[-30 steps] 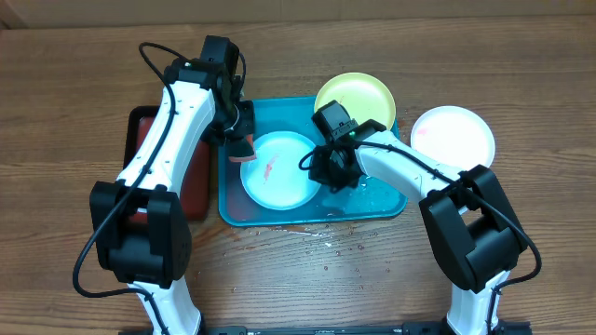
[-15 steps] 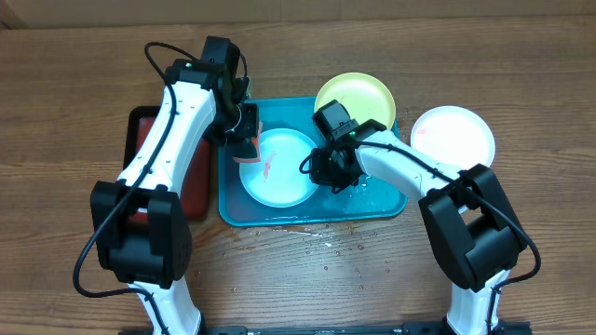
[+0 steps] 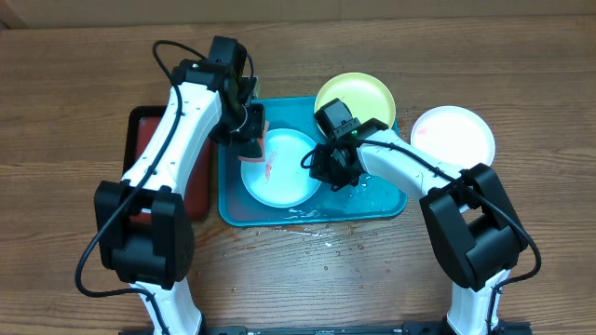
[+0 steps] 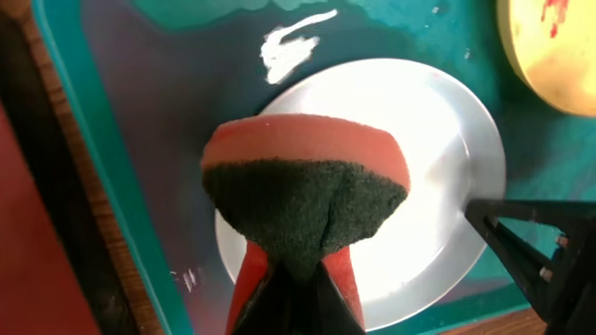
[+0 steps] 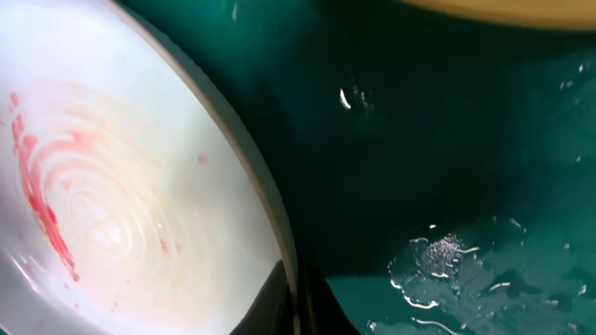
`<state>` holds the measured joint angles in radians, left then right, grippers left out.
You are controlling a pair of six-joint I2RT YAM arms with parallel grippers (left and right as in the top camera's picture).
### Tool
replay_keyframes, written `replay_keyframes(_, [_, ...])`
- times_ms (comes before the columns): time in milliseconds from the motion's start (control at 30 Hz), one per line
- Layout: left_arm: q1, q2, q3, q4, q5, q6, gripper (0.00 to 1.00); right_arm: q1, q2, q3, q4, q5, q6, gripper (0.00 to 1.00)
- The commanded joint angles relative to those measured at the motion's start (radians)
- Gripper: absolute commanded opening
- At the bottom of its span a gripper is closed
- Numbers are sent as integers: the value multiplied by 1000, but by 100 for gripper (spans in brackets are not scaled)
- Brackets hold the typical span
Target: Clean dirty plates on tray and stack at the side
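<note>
The blue tray [image 3: 377, 200] holds a white plate [image 3: 279, 177] with a red smear. My left gripper [image 3: 251, 135] is shut on a red sponge with a dark green scouring face [image 4: 307, 186], held just above the plate's back left part [image 4: 447, 167]. Its jaws [image 4: 298, 284] pinch the sponge's base. My right gripper [image 3: 321, 167] is shut on the plate's right rim; its wrist view shows the fingers [image 5: 296, 302] either side of the rim of the smeared plate [image 5: 112, 186]. A yellow-green plate [image 3: 354, 93] rests on the tray's back right corner. A pinkish-white plate [image 3: 453, 137] lies on the table at the right.
A dark red tray [image 3: 140, 126] lies left of the blue tray, under my left arm. Water pools on the blue tray floor [image 5: 466, 270], and drops lie on the wooden table in front of the tray [image 3: 326, 237].
My left gripper has moved the sponge a little to the right, from the plate's left rim to over its back left part. The right gripper still holds the rim.
</note>
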<state>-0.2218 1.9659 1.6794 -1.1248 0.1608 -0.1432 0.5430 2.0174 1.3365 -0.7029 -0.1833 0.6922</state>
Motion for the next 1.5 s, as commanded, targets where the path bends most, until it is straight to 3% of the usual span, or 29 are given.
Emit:
replay_keyframes(0, [-31, -8, -9, 10, 15, 71, 4, -2, 33, 9, 7, 39, -38, 4])
replay_keyframes(367, [-71, -7, -41, 43, -64, 121, 4, -1, 64, 9, 18, 5, -65, 4])
replay_keyframes(733, [-73, -6, -242, 227, -65, 121, 4, -1, 64, 9, 21, 5, -69, 4])
replay_keyframes(1033, [-74, -6, -332, 322, -63, 38, 4, -1, 64, 9, 21, 6, -69, 4])
replay_keyframes(1133, [-74, -6, -332, 323, 0, 40, 4, -1, 64, 9, 21, 6, -69, 4])
replay_keyframes(1333, [-74, -6, -332, 343, 306, 173, 4, -1, 64, 9, 21, 6, -69, 4])
replay_keyframes(1467, [-74, -6, -332, 388, 262, 136, 4, -1, 64, 9, 21, 6, -69, 4])
